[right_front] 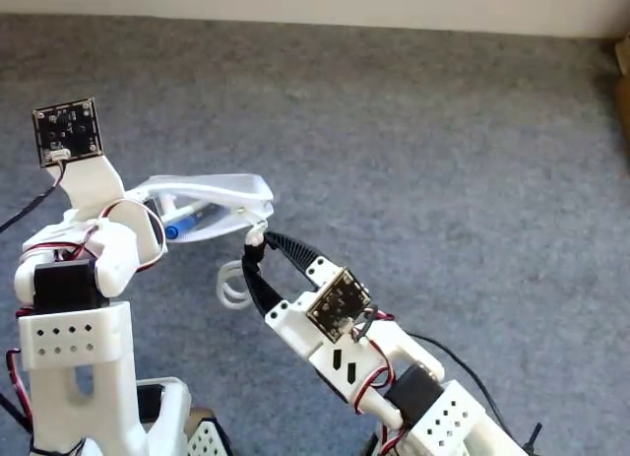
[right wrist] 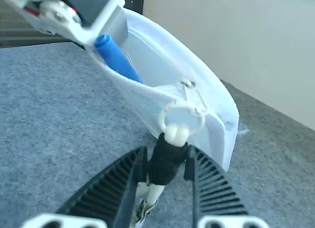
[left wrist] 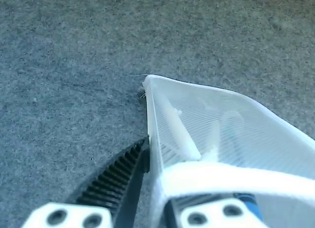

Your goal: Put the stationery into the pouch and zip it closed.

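Observation:
The white mesh pouch [right_front: 221, 195] is held off the grey carpet between both arms, with its mouth open. A blue pen [right_front: 185, 226] lies inside it, its blue cap [right wrist: 115, 55] showing near the left arm's end. My left gripper [right_front: 153, 218] is shut on the pouch's end, its black finger [left wrist: 118, 183] against the mesh wall [left wrist: 221, 129]. My right gripper [right wrist: 166, 154] is part open around the black-and-white zipper pull [right wrist: 166, 164], just below the zipper ring [right wrist: 180, 114]. In the high view the right gripper [right_front: 261, 247] sits at the pouch's right tip.
A white cord loop [right_front: 232, 284] hangs below the zipper pull beside the right arm. Grey carpet [right_front: 443, 161] stretches open to the right and far side. A pale wall [right_front: 345, 3] borders the back, and a brown object [right_front: 623, 82] sits at the right edge.

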Controlling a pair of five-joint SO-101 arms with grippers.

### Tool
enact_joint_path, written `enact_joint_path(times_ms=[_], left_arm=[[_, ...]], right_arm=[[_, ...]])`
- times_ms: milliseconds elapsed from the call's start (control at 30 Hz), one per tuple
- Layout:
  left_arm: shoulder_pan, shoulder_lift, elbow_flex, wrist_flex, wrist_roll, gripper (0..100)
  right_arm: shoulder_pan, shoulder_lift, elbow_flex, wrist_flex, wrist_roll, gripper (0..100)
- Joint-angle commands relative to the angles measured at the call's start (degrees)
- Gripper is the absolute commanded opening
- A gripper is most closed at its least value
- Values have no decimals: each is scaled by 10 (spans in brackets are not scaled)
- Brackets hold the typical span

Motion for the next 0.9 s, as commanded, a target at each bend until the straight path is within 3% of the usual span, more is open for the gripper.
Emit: enact_joint_path(times_ms=[0, 233, 700, 867], left_arm=[[7, -14, -6, -14, -5, 14], [7, -14, -6, -13, -6, 14], [7, -14, -6, -13, -6, 14], [7, -14, -6, -13, -6, 14]], right_arm=[[-7, -6, -7, -15, -5, 115], [-5, -5, 2, -87, -6, 116], [-6, -5, 12, -91, -2, 111], [-4, -6, 10, -91, -2, 0]])
